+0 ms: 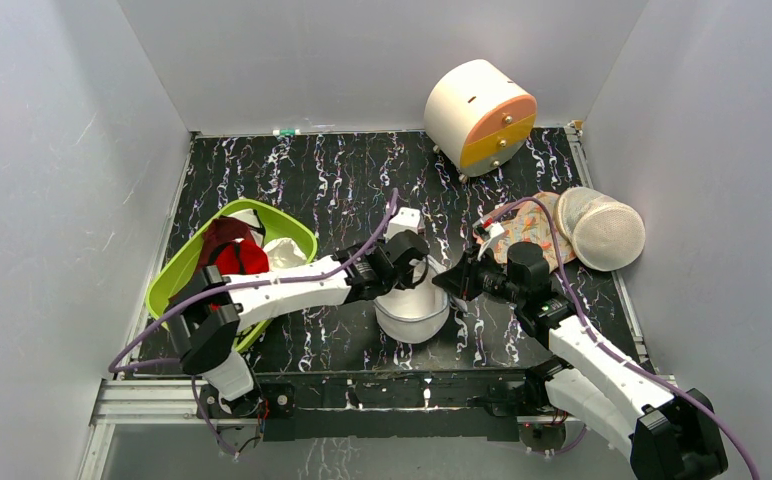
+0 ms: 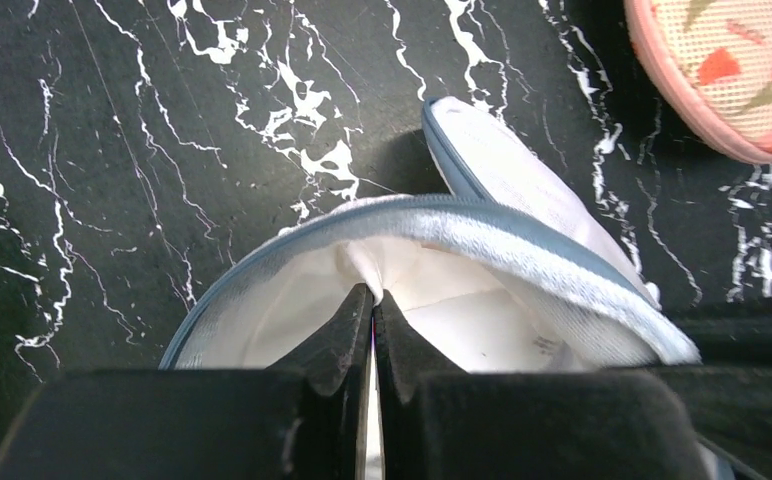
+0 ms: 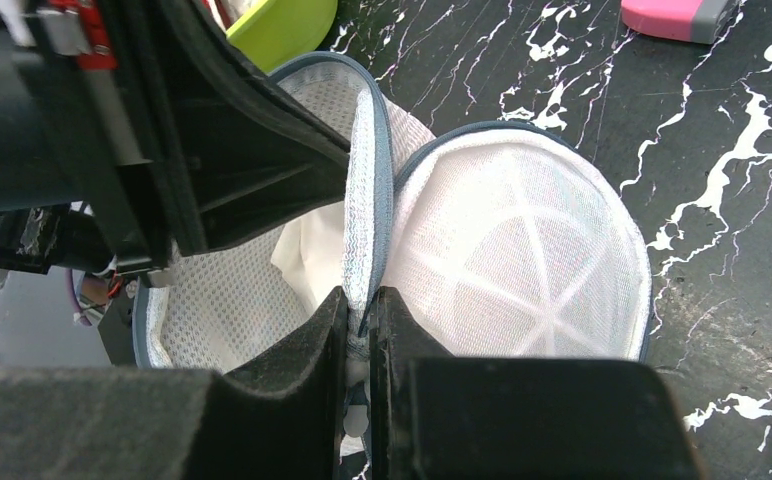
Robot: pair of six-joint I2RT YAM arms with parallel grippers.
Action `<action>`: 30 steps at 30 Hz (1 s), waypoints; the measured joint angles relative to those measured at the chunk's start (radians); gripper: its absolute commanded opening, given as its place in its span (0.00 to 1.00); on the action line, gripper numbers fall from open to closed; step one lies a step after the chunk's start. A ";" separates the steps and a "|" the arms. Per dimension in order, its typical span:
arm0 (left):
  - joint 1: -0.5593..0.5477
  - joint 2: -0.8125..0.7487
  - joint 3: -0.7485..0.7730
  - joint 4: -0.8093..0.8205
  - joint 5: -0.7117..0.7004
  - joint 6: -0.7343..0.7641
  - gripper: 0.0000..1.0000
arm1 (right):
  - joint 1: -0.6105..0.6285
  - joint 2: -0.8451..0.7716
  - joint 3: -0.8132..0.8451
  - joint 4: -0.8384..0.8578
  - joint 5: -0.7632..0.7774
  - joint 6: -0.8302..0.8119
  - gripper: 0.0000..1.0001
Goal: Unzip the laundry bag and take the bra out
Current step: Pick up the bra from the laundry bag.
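The stiff domed white mesh laundry bag with a bluish rim [image 1: 414, 310] lies open at the table's middle, between both grippers. My left gripper [image 1: 409, 262] reaches into it and is shut on the white bra inside [image 2: 372, 295]. My right gripper [image 1: 449, 283] is shut on the bag's bluish rim [image 3: 359, 295]; the bag's domed half [image 3: 522, 260] lies to its right. Another white mesh item lies at the far right, away from both grippers. A small bright red cloth lies in the green basket [image 1: 177, 275].
The green basket at the left also holds a dark maroon garment [image 1: 224, 232] and white cloth. An orange floral fabric piece [image 1: 527, 238] lies at the left side of the mesh item at the far right. A round white and orange drum [image 1: 480, 117] stands at the back. Grey walls enclose the table.
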 measured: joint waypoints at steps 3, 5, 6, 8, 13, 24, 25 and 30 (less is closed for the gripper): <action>0.000 -0.047 -0.028 0.007 0.033 -0.029 0.00 | 0.001 0.000 0.000 0.000 0.000 0.000 0.00; 0.002 -0.078 -0.056 0.025 0.060 -0.042 0.00 | 0.002 0.000 0.000 0.000 0.000 0.000 0.00; 0.002 -0.095 -0.072 0.034 0.078 -0.047 0.00 | 0.002 0.000 0.000 0.000 0.000 0.001 0.00; 0.004 -0.138 -0.104 0.051 0.116 -0.056 0.00 | 0.002 0.000 0.000 0.000 0.000 0.002 0.00; 0.005 -0.232 -0.144 0.111 0.192 -0.054 0.00 | 0.002 0.009 0.000 0.000 0.005 0.003 0.00; 0.005 -0.454 -0.167 0.200 0.275 -0.005 0.00 | 0.002 0.047 0.003 -0.001 0.023 0.000 0.00; 0.005 -0.462 -0.169 0.204 0.280 -0.003 0.00 | 0.002 0.047 0.003 -0.003 0.026 0.000 0.00; 0.005 -0.475 -0.198 0.232 0.320 0.006 0.00 | 0.002 0.046 0.003 -0.016 0.036 0.000 0.00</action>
